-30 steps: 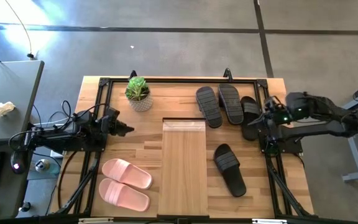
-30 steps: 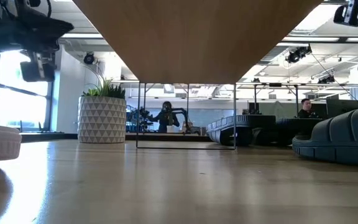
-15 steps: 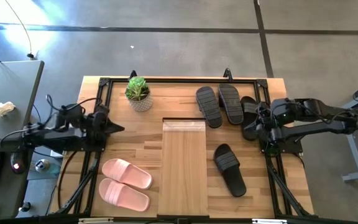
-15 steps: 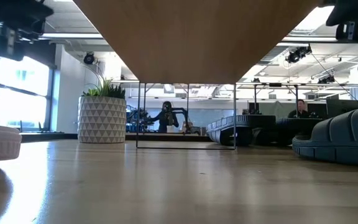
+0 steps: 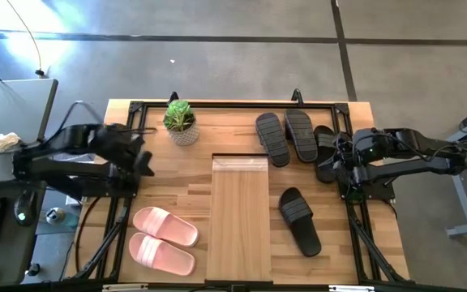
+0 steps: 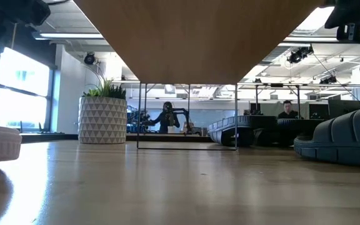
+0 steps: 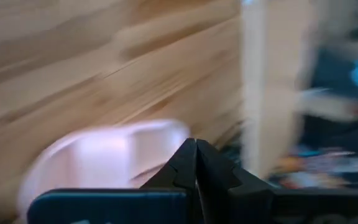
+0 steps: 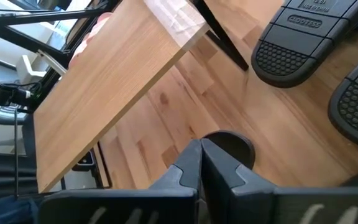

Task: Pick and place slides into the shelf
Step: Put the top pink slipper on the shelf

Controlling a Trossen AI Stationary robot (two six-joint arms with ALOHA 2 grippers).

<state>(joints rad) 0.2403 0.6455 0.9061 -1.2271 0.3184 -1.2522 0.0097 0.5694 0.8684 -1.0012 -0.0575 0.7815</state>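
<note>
Surveying the butcher-block surface (image 5: 177,186), we see nothing shelved: pale pink slide sandals (image 5: 164,238) and black ribbed slide sandals (image 5: 286,136) lie beside the light-wood plank shelf (image 5: 239,219); both grippers' fingers closed, empty.

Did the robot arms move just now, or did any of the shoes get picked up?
The left pincer pulled back toward the table's left edge, its arm folding up, shut and empty. The right pincer dipped a little beside the black slides, also shut and empty. Nothing was picked up or let go. The pink slides, shelf and plant stayed put.
</note>
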